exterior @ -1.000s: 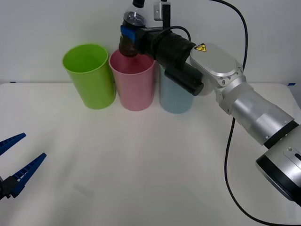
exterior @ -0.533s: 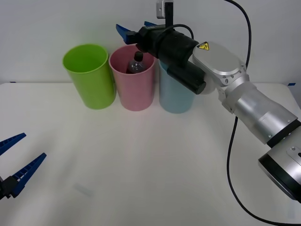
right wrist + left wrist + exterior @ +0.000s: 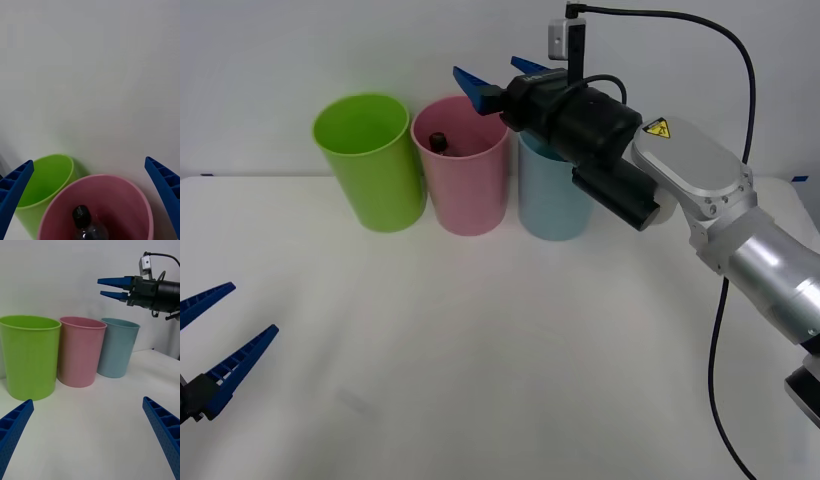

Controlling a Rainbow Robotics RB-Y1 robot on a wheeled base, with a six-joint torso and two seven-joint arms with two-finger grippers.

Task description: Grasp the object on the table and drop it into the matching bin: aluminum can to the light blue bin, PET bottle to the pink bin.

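Observation:
The PET bottle (image 3: 438,140) lies inside the pink bin (image 3: 468,185); its black cap (image 3: 81,214) and clear shoulder show down inside the rim. My right gripper (image 3: 498,76) hangs open above the gap between the pink bin and the light blue bin (image 3: 550,195), with nothing between its blue fingers. From the left wrist view the same right gripper (image 3: 112,288) sits high over the pink bin (image 3: 80,352) and light blue bin (image 3: 117,348). My left gripper (image 3: 208,345) hangs open above the table's front left.
A lime green bin (image 3: 370,160) stands left of the pink one; all three bins line the back of the white table (image 3: 500,340), against a white wall. A black cable loops from my right arm.
A second ago my right gripper held the bottle over the pink bin. It opened, the bottle dropped into the bin and settled lower, and the gripper drew back to the right.

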